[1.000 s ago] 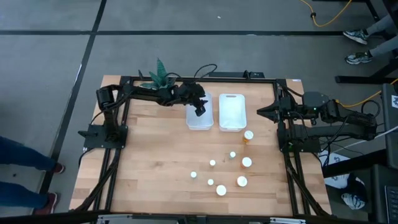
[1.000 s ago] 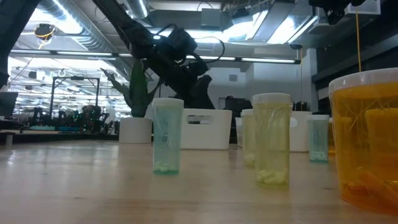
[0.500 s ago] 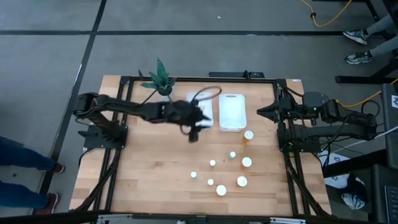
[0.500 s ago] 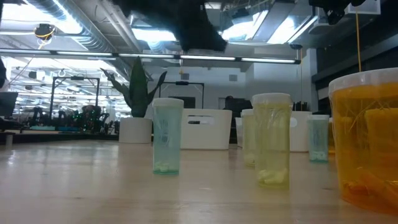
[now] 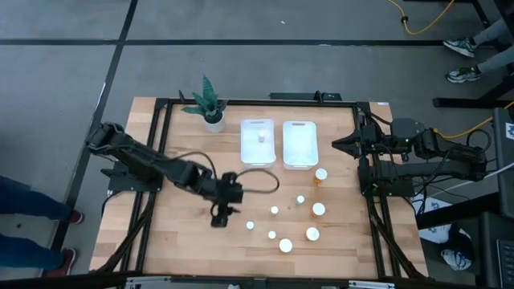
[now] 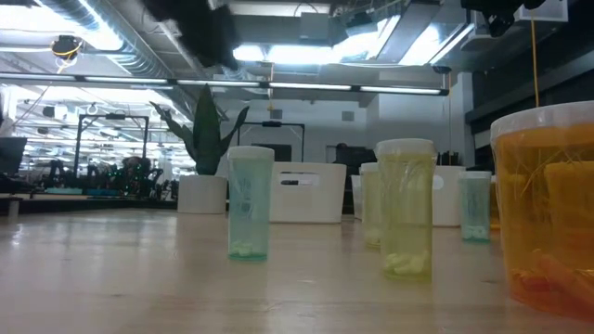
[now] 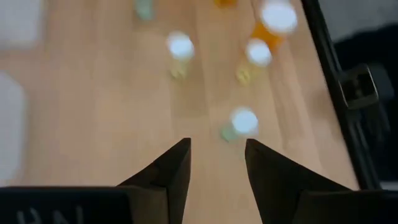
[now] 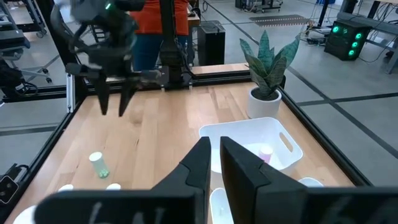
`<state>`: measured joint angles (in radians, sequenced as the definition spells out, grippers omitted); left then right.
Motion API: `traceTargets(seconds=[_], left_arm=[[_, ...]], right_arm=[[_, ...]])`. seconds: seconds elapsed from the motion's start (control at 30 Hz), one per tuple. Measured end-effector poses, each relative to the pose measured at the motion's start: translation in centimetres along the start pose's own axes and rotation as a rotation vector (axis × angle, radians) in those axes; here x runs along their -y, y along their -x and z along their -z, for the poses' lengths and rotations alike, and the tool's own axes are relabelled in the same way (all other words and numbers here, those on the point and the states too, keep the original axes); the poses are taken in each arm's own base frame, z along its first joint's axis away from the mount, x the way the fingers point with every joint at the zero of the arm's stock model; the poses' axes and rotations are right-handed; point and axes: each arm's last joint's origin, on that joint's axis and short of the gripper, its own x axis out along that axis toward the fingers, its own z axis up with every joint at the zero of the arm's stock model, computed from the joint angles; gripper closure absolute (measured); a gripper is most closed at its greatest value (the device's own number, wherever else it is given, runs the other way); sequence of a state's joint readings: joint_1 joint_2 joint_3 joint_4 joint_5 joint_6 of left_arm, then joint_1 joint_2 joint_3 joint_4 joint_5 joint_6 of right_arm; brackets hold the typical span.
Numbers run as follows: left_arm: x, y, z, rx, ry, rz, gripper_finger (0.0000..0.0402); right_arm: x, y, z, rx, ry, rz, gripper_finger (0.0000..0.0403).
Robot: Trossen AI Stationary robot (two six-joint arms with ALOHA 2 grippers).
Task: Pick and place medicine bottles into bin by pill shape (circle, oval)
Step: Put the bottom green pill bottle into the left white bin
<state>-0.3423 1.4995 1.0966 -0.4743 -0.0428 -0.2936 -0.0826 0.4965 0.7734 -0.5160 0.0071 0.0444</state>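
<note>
Wooden table (image 5: 185, 233): eight capped bottles (image 5: 274, 210) standing loose at near right, one amber (image 5: 320, 176) just near the right bin (image 5: 299, 144). Left bin (image 5: 258, 154) holds one small bottle (image 5: 262, 138). Left gripper (image 5: 218, 217) over bare wood, left of the bottles, fingers parted, holding nothing. Right gripper (image 8: 213, 163) parked at the right edge, fingers closed, empty. Potted plant (image 5: 208, 104) at far left.

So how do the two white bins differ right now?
The left bin holds one small bottle with a pale cap; the right bin shows nothing inside from above. The left bin sits nearer the potted plant, the right bin nearer the orange bottle. Both are white, rectangular and set side by side, parallel.
</note>
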Motion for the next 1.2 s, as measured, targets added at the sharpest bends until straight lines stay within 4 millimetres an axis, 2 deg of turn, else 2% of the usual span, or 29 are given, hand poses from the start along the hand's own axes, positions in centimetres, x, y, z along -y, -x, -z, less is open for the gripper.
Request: traceTargets(seconds=[0.1,0.23,0.4,0.53,0.8,1.07,1.2], left_arm=[[1.5,-0.7,0.9,-0.044,-0.024,-0.003,0.0258],[3.0,-2.7,2.0,-0.089,-0.086,-0.053,0.0258],[2.9,-5.7,3.2,-0.165,0.044,-0.109,0.0256],[2.9,-7.2,4.0,-0.218,0.052,-0.112,0.0254],[2.9,-7.7,4.1,-0.228,0.049,-0.105,0.0248],[3.0,-7.7,3.3,-0.15,0.012,-0.084,0.0249],[2.9,-7.7,3.3,-0.154,0.017,-0.085,0.0234]], right_arm=[[0.0,0.0,0.0,-0.001,0.0,0.0,0.0363],[0.0,0.0,0.0,-0.001,0.0,0.0,0.0363],[0.0,0.0,0.0,-0.001,0.0,0.0,0.0363],[0.0,0.0,0.0,-0.001,0.0,0.0,0.0363],[0.0,0.0,0.0,-0.001,0.0,0.0,0.0363],[0.0,0.0,0.0,-0.001,0.0,0.0,0.0363],[0.0,0.0,0.0,-0.001,0.0,0.0,0.0363]])
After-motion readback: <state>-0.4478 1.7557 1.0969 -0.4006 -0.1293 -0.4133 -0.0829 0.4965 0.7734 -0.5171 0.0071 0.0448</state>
